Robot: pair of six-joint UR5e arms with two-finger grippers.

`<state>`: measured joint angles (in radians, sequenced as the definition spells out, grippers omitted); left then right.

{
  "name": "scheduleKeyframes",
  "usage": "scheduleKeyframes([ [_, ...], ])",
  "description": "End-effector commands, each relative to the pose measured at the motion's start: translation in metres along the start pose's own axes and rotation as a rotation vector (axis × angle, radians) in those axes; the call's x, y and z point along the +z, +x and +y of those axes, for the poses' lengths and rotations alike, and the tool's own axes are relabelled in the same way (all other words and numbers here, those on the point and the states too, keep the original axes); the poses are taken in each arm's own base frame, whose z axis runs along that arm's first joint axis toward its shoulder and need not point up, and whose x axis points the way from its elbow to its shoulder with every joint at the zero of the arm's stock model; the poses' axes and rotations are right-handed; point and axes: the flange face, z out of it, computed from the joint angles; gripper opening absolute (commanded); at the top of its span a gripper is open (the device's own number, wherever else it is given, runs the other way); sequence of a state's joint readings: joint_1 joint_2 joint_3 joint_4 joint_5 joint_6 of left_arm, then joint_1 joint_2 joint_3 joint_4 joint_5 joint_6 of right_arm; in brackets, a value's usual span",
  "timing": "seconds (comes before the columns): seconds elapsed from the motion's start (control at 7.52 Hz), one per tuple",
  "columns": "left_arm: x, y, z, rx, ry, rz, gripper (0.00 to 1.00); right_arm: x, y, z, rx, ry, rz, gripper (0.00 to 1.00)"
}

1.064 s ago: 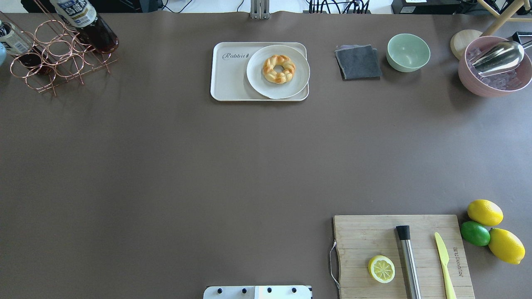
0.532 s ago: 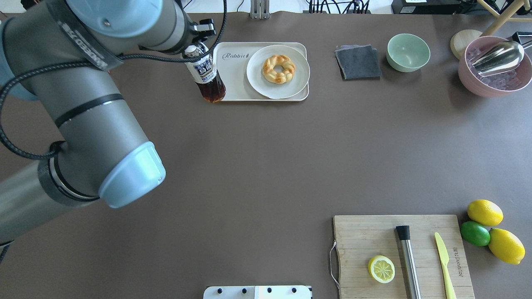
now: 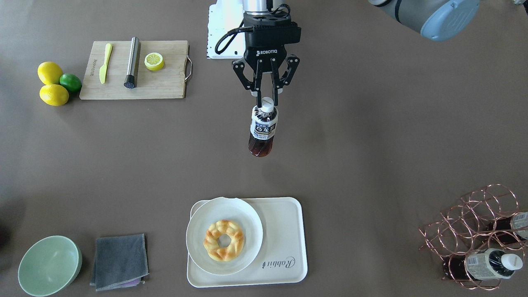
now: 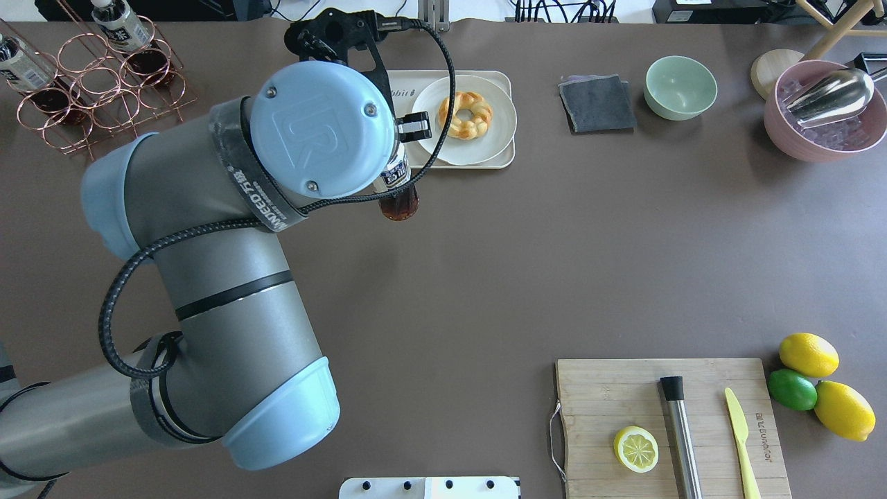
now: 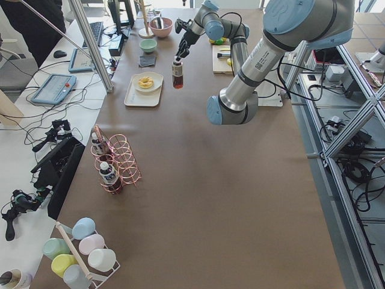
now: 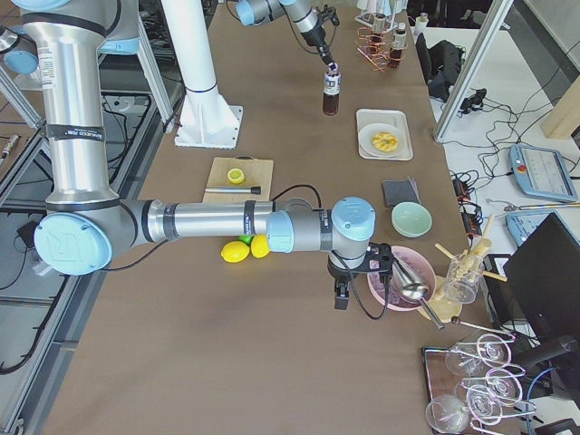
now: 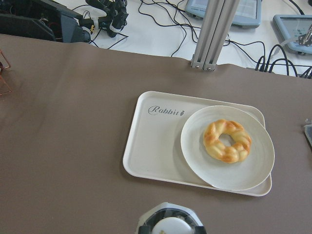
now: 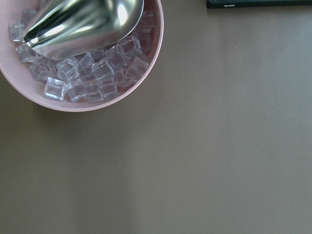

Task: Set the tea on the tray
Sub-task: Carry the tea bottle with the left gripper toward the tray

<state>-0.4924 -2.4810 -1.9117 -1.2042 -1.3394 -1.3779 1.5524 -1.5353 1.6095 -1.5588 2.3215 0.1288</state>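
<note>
Short of the tray, on the robot's side, your left gripper is clamping the tea by its white cap, with fingers pressing in from both sides. You are seeing the bottle hanging upright, apart from the tray and not touching it. On the tray's end toward the robot's right, a plate is carrying a braided pastry. Well away from the tray, further toward the robot's right, your right gripper is hovering beside an ice bowl. Its jaws are parted wide.
</note>
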Motion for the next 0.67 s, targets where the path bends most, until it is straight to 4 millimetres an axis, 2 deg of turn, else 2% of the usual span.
scheduleKeyframes([
  [0.0, -0.007, 0.035, 0.031, 0.052, 0.003, -0.028, 0.00, 0.002, 0.002, 0.003, 0.004, -0.005, -0.002, 1.00],
  [0.4, 0.002, 0.047, 0.072, 0.045, 0.000, -0.037, 0.00, 0.004, 0.004, 0.005, 0.009, -0.010, -0.003, 1.00],
  [0.53, 0.003, 0.048, 0.079, 0.041, -0.005, -0.035, 0.00, 0.005, 0.004, 0.005, 0.010, -0.011, -0.004, 1.00],
])
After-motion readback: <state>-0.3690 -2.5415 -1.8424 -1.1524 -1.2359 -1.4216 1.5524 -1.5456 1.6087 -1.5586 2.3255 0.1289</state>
